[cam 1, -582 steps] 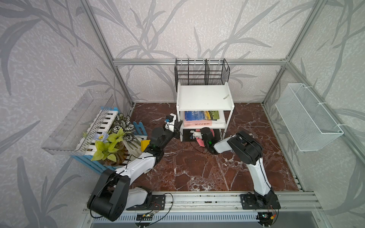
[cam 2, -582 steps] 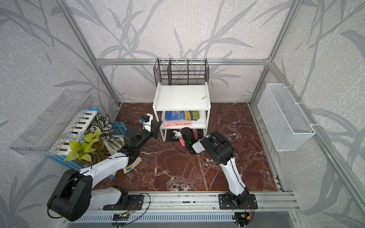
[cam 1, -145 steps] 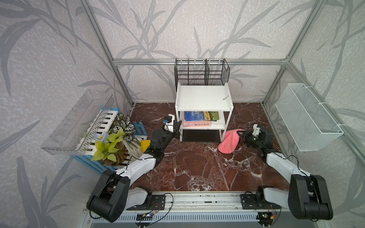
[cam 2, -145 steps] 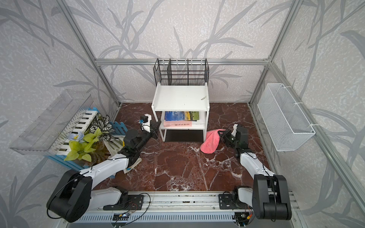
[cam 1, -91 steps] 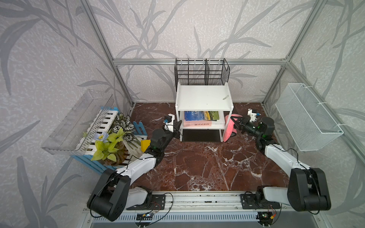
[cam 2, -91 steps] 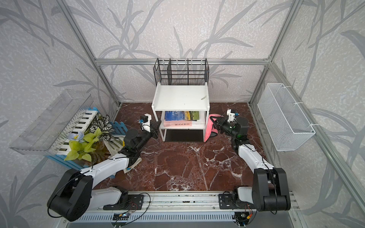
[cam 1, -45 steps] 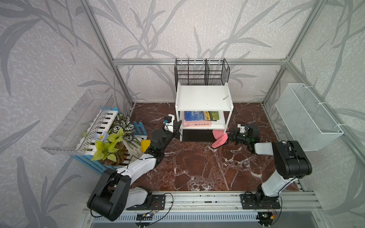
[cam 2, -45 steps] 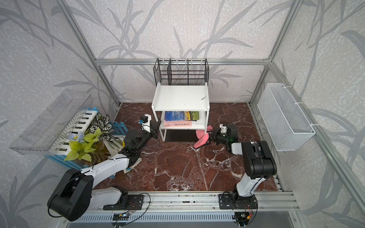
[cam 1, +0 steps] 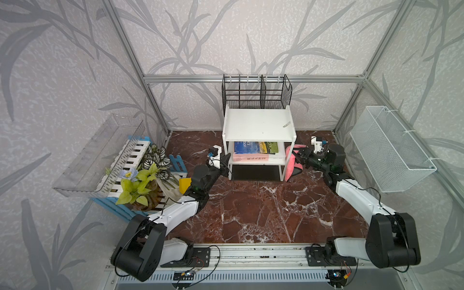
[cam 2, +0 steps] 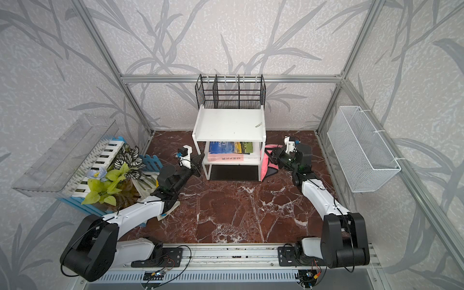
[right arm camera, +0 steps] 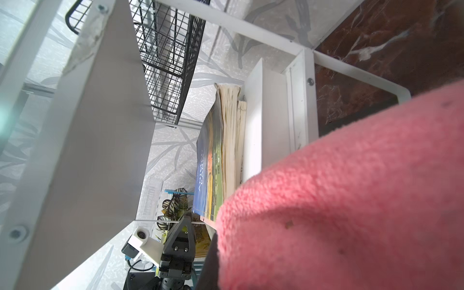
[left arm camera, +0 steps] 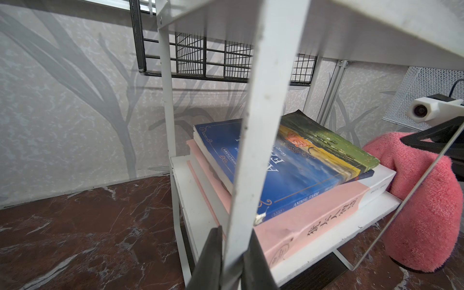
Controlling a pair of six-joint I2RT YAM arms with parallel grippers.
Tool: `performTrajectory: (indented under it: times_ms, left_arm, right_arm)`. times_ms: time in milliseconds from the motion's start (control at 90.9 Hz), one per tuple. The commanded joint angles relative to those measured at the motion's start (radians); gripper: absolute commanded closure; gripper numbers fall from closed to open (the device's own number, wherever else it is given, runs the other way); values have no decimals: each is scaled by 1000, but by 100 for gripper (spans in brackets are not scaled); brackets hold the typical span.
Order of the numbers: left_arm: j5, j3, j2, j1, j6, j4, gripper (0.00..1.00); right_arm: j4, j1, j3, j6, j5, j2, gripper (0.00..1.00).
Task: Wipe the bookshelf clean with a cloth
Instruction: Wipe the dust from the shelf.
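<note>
The white bookshelf [cam 1: 258, 123] [cam 2: 231, 123] stands at the back middle of the floor. My left gripper [cam 1: 226, 163] [left arm camera: 233, 234] is shut on its front left leg, and the white leg runs up between the dark jaws. The pink cloth [cam 1: 290, 160] [cam 2: 266, 163] [left arm camera: 426, 200] hangs against the shelf's right side, beside the middle board and the front right leg. My right gripper [cam 1: 301, 157] [cam 2: 275, 155] is shut on it. In the right wrist view the cloth [right arm camera: 351, 200] hides most of the jaws; one dark finger [right arm camera: 209, 266] shows.
Three stacked books [cam 1: 256, 150] lie on the middle board and a small scrap [cam 1: 286, 124] on the top board. A black wire rack [cam 1: 256, 95] stands behind. A white mesh basket [cam 1: 391, 150] hangs right. A plant in a blue-and-white crate [cam 1: 140, 175] and a clear tray [cam 1: 100, 155] sit left.
My right gripper has carried the cloth from low by the shelf's front right foot back up to the right side by the middle board. The left arm has not moved.
</note>
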Motion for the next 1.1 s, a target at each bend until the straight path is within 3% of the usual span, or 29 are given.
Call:
performTrajectory:
  times_ms: [0, 297, 473, 660, 891, 1089]
  left_arm:
    - [-213, 11, 57, 51, -170, -55, 100]
    - [-182, 14, 75, 50, -185, -48, 100]
    - [-187, 14, 69, 51, -182, -53, 100]
    - [-190, 8, 61, 51, -182, -50, 100]
    - [-176, 14, 73, 50, -190, -52, 100]
    - [-175, 14, 74, 52, -185, -50, 100]
  right_arm:
    - [-16, 4, -33, -30, -3, 101, 100]
    - [80, 5, -40, 18, -68, 317, 100]
    - [16, 5, -16, -14, -50, 262, 100]
    - [-99, 4, -12, -149, 49, 184, 100]
    - [-42, 3, 151, -189, -106, 475, 100]
    - [-163, 1, 331, -296, -154, 594, 100]
